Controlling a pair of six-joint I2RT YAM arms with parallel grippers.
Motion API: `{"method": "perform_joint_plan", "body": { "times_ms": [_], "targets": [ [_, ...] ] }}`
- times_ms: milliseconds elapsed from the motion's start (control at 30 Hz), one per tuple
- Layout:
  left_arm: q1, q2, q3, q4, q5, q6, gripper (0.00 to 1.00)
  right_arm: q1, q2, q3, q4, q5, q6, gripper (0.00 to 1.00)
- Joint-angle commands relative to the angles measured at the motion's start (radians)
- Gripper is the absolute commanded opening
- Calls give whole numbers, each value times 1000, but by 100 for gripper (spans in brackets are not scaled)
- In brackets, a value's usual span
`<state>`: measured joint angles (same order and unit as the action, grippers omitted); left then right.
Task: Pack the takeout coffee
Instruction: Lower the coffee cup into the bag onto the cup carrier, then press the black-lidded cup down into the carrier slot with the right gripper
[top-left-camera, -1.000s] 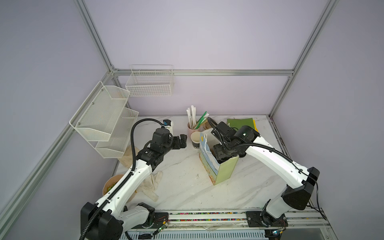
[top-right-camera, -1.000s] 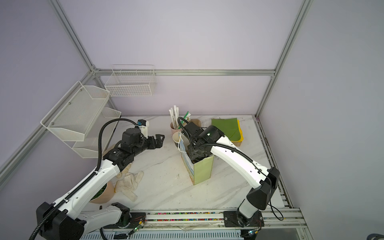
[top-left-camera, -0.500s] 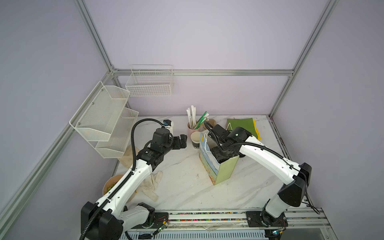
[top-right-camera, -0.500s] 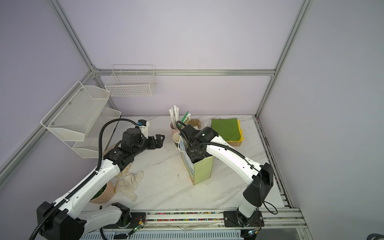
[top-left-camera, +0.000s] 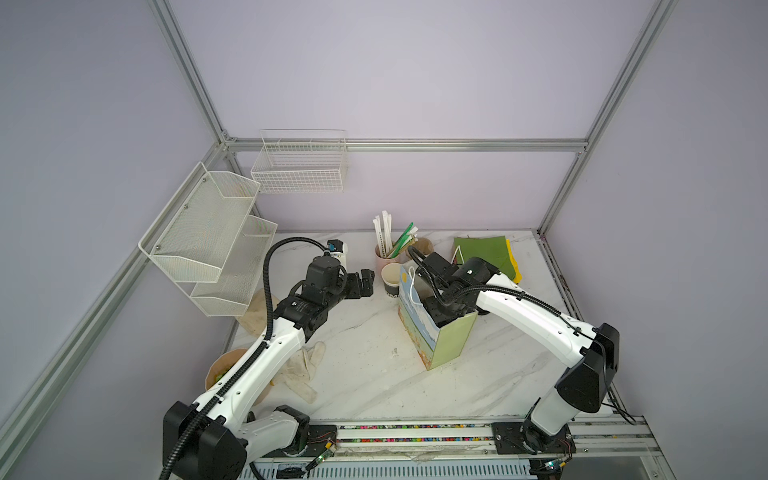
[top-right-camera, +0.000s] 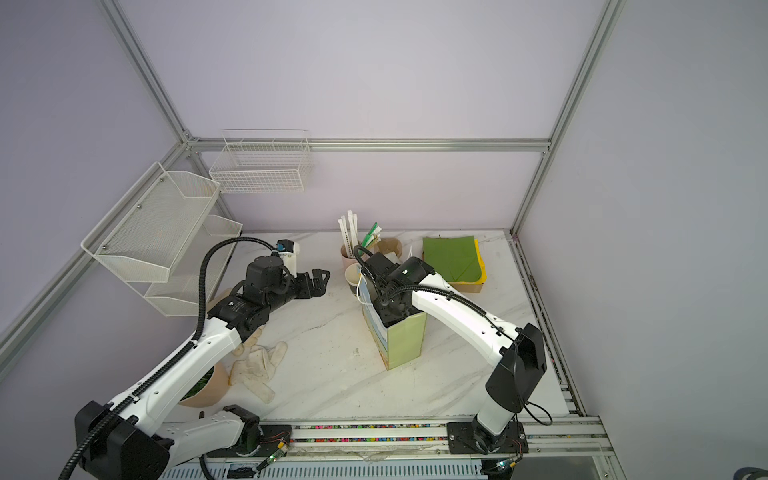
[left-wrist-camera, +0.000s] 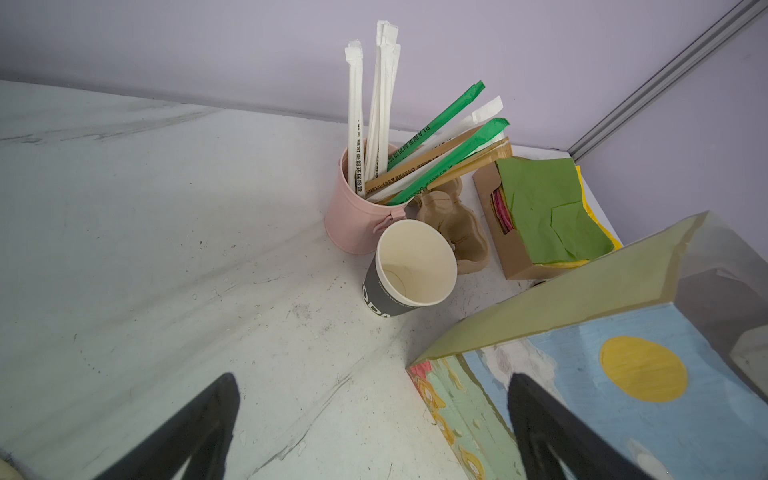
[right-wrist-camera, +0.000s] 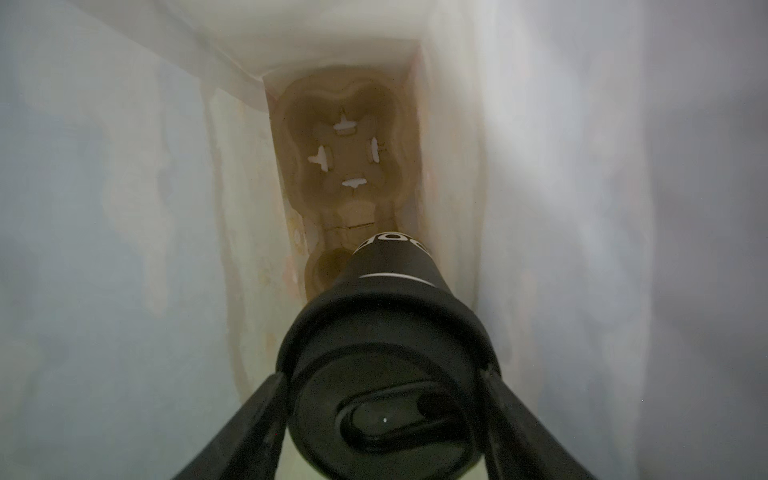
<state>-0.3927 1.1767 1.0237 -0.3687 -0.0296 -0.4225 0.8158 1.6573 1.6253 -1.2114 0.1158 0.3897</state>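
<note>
The takeout coffee (right-wrist-camera: 386, 328), a black cup with a black lid, is deep inside the paper bag (top-left-camera: 446, 345) (top-right-camera: 405, 340). My right gripper (right-wrist-camera: 384, 386) is shut on it, one finger on each side of the lid. The cup's base is over the near socket of a brown pulp cup carrier (right-wrist-camera: 345, 153) on the bag's floor; I cannot tell whether it touches. In both top views the right wrist reaches down into the bag and its fingers are hidden. My left gripper (top-left-camera: 365, 282) (top-right-camera: 320, 280) (left-wrist-camera: 372, 378) hangs open and empty over the table, left of the bag.
A lidless black cup (top-left-camera: 391, 280) (left-wrist-camera: 409, 270) and a pink cup of straws (top-left-camera: 386, 255) stand behind the bag. A box of green napkins (top-left-camera: 484, 257) sits back right. A glove (top-left-camera: 305, 365) and a bowl (top-left-camera: 224, 370) lie front left, with wire shelves (top-left-camera: 212, 237) on the left wall.
My right gripper has gone further down into the bag with the cup, and its arm has swung in behind it. The left arm has not moved.
</note>
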Motion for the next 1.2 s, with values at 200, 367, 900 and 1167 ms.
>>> {"method": "perform_joint_plan", "body": {
  "times_ms": [200, 367, 900, 1167],
  "targets": [
    [8, 2, 42, 16, 8, 27, 100, -18, 17, -35, 18, -10, -20, 71],
    [8, 3, 44, 15, 8, 27, 100, -18, 22, -41, 22, -18, -21, 71],
    [8, 7, 45, 14, 8, 28, 100, -18, 40, -108, 64, -26, -26, 71],
    [8, 8, 45, 14, 9, 28, 100, -23, 52, -164, 95, -29, -26, 71]
  ]
}}
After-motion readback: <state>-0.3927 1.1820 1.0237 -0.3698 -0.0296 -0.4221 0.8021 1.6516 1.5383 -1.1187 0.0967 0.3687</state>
